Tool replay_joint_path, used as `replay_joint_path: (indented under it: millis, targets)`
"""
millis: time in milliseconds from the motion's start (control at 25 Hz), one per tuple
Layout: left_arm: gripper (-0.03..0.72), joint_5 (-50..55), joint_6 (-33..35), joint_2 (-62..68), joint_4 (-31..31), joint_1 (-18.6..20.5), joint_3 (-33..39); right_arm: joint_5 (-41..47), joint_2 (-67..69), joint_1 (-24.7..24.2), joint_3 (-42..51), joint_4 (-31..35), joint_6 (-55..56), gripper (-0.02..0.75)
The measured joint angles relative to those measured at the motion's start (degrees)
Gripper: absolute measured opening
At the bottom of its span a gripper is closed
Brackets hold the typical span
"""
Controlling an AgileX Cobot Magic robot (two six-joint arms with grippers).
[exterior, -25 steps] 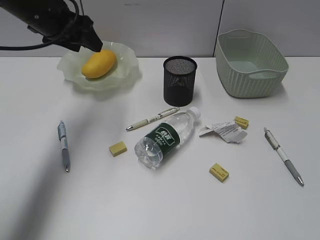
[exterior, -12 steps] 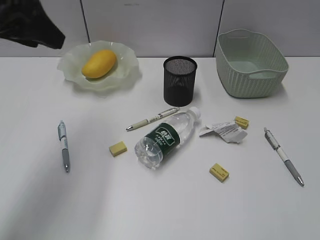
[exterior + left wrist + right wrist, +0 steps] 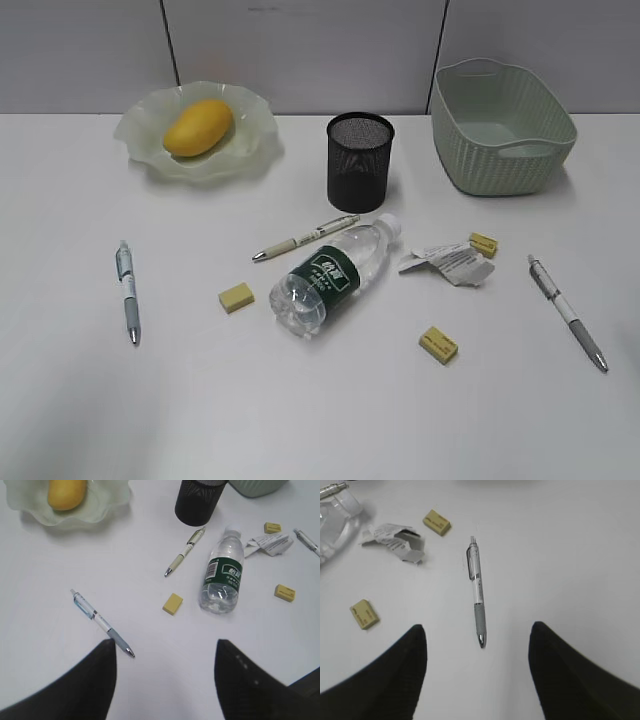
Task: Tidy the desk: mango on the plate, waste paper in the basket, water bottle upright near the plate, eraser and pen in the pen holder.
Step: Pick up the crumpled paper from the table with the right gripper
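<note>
The mango (image 3: 198, 127) sits on the plate (image 3: 250, 140) at ten o'clock on the desk (image 3: 320, 420). The water bottle (image 3: 335, 274) lies at the centre, the waste paper (image 3: 450, 262) at its three o'clock. Both the left gripper (image 3: 165, 680) and the right gripper (image 3: 477, 675) hang spread apart, empty, above pens.

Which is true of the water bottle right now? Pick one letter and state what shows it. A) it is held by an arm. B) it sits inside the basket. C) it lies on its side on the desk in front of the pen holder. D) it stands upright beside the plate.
C: the water bottle lies on its side on the desk, in front of the pen holder, cap pointing towards it.
</note>
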Motion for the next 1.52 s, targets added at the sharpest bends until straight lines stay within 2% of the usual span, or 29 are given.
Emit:
replay_joint_path:
  millis: [160,400,560,760,1120,1400,1520]
  targets:
    - [0.47,1.83,-4.46,-12.91,2.38,0.0,4.95,0.58,9.81,3.45,-7.01,-0.19,-1.69,0.508]
    - [0.47,11.33,-15.67,-27.76,16.11,0.24,6.57,2.29,23.03,12.23,-15.49,-0.13,-1.91,0.508]
    - [0.47,14.63,-18.42,-32.68,21.91,1.01,7.85,2.4,30.5,15.61,-18.77,-0.13,-1.57,0.508]
    - [0.47,15.88,-18.99,-33.26,22.27,1.26,11.7,2.4,39.32,16.59,-21.54,-0.08,-1.51,0.508]
    - [0.47,15.44,-19.18,-33.26,22.27,1.26,11.95,1.12,48.5,16.59,-26.67,-0.31,-1.51,0.508]
    - [0.465,15.44,-19.18,-33.26,22.27,1.26,11.95,-1.35,55.34,16.59,-29.38,-4.4,-1.51,0.508]
    - [0.466,15.44,-19.18,-33.26,22.27,1.26,11.95,-2.26,56.79,16.59,-29.84,-5.49,-1.51,0.454]
